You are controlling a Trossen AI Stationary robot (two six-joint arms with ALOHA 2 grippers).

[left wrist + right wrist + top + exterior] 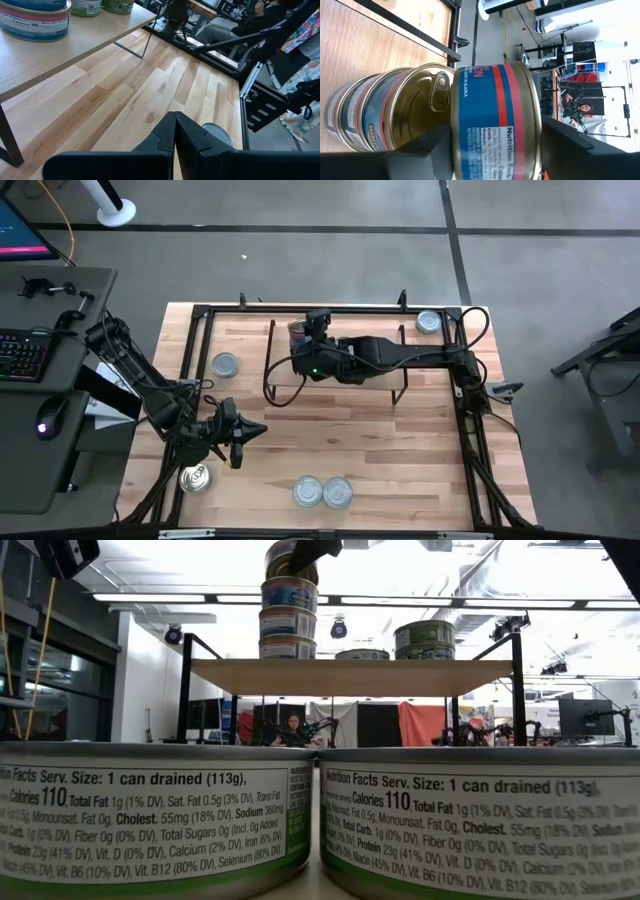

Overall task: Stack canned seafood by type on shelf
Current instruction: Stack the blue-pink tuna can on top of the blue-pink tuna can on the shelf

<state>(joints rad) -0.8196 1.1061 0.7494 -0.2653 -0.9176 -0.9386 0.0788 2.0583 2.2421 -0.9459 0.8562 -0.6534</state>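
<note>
The right tool point(490, 150) lets go of a blue-and-red salmon tin point(495, 117) on top of the tin stack point(288, 610) on the shelf point(350, 677); rigid, weighty, slick metal, best gripped across the wall; left tool point(174, 131), pinched closed, hovers over the counter point(150, 95).

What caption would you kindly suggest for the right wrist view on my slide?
Right gripper brings a blue-and-red can onto the stack of cans.
</note>
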